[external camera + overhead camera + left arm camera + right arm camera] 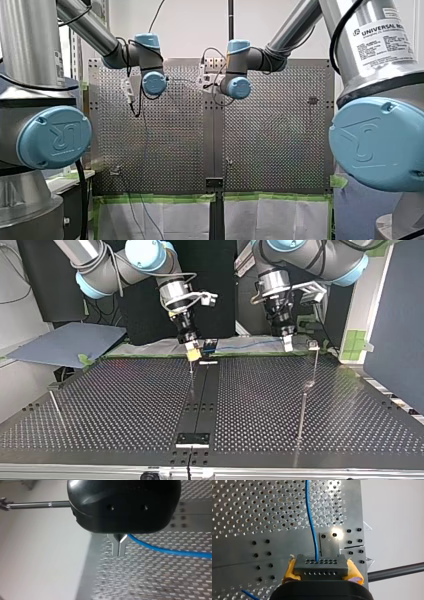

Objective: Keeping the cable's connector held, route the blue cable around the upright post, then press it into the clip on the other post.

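Observation:
The blue cable [250, 344] stretches along the far edge of the perforated table [125, 405] between my two grippers. My right gripper [193, 354], at the top view's left, has its yellow pads [291, 571] shut on the grey connector block [321, 566], and the cable [311, 522] leaves the block straight ahead. My left gripper [119, 548] has its metal fingers shut, with the cable [170, 551] running out sideways from between them. A tall upright post [306, 390] with a clip-like head stands just beside my left gripper [287, 344]. A second post [56, 407] leans at the table's other side.
A thin pin [191, 374] rises below my right gripper. A black centre strip [200, 400] runs down the table to a small plate [192, 439]. A metal rod [37, 504] with a small fitting at its end crosses behind the left gripper's body. A dark rod [397, 571] lies beside the right gripper.

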Available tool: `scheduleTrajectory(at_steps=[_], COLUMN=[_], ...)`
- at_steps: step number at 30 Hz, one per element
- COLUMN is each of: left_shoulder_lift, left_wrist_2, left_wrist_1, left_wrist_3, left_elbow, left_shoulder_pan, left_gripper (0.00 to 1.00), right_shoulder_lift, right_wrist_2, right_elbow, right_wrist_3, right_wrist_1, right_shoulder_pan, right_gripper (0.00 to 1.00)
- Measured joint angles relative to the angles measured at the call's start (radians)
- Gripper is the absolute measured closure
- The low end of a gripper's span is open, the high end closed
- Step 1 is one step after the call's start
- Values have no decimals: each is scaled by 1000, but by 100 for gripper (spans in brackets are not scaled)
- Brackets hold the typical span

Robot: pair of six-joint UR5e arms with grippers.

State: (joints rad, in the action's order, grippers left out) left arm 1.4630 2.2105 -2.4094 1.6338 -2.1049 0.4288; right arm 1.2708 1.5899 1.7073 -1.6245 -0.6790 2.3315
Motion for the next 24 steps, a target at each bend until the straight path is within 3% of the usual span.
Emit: scheduleTrajectory(at_steps=[6,14,24], left_shoulder_lift=[-57,-64,-59], left_wrist_2=[-8,-41,-90], left_wrist_1=[-65,-146,-248], left_wrist_3=[2,5,20], left_elbow=[65,146,249], left_shoulder_pan=[-17,-43,-115], left_gripper=[100,100,100], right_shoulder_lift=[-6,-11,-38], right_wrist_2=[-24,-63,-75], right_elbow=[-46,-112,-209], right_wrist_3=[-40,-77,-89], right_wrist_1=[0,2,45], right_shoulder_pan=[-7,-10,-1], right_gripper=[100,100,100])
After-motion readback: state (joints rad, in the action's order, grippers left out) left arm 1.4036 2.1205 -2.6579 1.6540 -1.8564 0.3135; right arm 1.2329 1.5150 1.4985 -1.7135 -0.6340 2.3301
